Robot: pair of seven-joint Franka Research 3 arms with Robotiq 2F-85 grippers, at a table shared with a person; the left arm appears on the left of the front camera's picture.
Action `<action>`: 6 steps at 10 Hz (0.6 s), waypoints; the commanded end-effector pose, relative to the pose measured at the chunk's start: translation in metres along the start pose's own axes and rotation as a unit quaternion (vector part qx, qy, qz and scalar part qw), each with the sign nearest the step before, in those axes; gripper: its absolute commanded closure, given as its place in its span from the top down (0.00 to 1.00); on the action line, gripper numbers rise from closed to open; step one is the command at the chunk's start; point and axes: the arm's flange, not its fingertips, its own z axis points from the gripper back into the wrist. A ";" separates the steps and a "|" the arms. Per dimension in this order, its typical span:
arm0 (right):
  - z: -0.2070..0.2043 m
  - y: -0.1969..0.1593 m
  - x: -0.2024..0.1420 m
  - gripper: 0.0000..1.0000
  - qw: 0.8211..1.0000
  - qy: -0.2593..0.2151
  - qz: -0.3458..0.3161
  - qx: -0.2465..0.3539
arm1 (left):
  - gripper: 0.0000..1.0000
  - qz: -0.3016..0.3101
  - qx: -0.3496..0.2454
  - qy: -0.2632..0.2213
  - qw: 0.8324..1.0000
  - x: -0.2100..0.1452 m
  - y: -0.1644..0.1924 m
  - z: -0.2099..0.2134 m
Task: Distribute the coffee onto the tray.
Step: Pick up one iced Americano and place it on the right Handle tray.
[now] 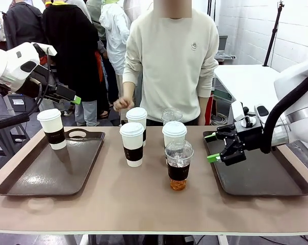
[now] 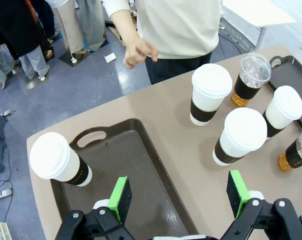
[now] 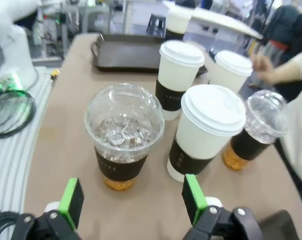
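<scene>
One white lidded coffee cup with a dark sleeve stands at the far left of the left tray. Three more white cups and two clear dome-lidded cups stand mid-table. My left gripper hangs open above that tray, right of the cup on it. My right gripper is open over the right tray's left edge. It faces the nearer clear cup, which stands just beyond the open right gripper.
A person in a cream sweater stands at the far side, one hand raised near the back cups. The right tray holds nothing. The bare tabletop runs along the front edge. Other people stand behind at the left.
</scene>
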 end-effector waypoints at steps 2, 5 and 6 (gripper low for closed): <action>-0.021 -0.003 -0.026 1.00 0.999 -0.046 0.021 0.004 | 1.00 0.005 0.000 0.002 1.000 0.000 0.001 0.000; -0.034 0.001 -0.037 1.00 0.998 -0.053 0.009 0.021 | 1.00 0.005 0.000 0.002 1.000 0.000 0.001 0.000; -0.038 0.001 -0.040 1.00 0.998 -0.057 0.006 0.024 | 1.00 0.005 0.000 0.002 1.000 0.000 0.001 0.000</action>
